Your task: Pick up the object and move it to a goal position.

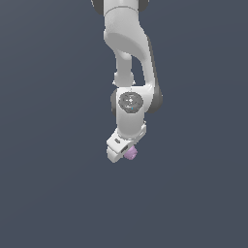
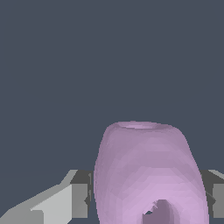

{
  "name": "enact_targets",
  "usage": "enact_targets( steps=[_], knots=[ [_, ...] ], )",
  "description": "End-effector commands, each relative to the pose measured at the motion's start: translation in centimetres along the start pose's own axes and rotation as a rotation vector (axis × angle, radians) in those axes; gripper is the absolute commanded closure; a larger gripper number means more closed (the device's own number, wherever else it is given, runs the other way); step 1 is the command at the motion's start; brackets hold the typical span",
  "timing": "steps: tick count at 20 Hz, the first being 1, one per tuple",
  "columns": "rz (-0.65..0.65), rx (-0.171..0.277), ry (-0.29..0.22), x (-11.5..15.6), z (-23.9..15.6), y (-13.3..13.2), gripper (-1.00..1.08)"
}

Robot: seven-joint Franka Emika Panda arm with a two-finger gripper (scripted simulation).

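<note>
The object (image 1: 130, 153) is a small pale pink-purple lumpy piece, seen just below the arm's hand in the exterior view. In the wrist view the object (image 2: 146, 175) fills the space between the two fingers, with a dimple or hole in its near face. One grey finger (image 2: 78, 199) sits against one side of it and the other finger (image 2: 216, 197) against the opposite side. My gripper (image 1: 127, 154) is shut on the object. Whether the object rests on the floor or hangs above it cannot be told.
The white arm (image 1: 128, 53) comes down from the top of the exterior view. A plain dark blue-grey surface (image 1: 48, 193) lies all around, with no other object in sight.
</note>
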State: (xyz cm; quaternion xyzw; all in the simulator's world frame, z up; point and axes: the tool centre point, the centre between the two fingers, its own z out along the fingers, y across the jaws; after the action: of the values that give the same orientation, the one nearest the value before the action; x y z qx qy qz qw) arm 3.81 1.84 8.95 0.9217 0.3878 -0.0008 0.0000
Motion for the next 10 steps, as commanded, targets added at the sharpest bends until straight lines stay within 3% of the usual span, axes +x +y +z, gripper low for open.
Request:
enact_targets(
  steps=[1,10],
  knots=[
    [0.0,-0.001,0.001,-1.1,-1.3,-0.5,1.08],
    [0.0,-0.002,0.0,-6.0,-6.7,-3.0,1.08]
  ],
)
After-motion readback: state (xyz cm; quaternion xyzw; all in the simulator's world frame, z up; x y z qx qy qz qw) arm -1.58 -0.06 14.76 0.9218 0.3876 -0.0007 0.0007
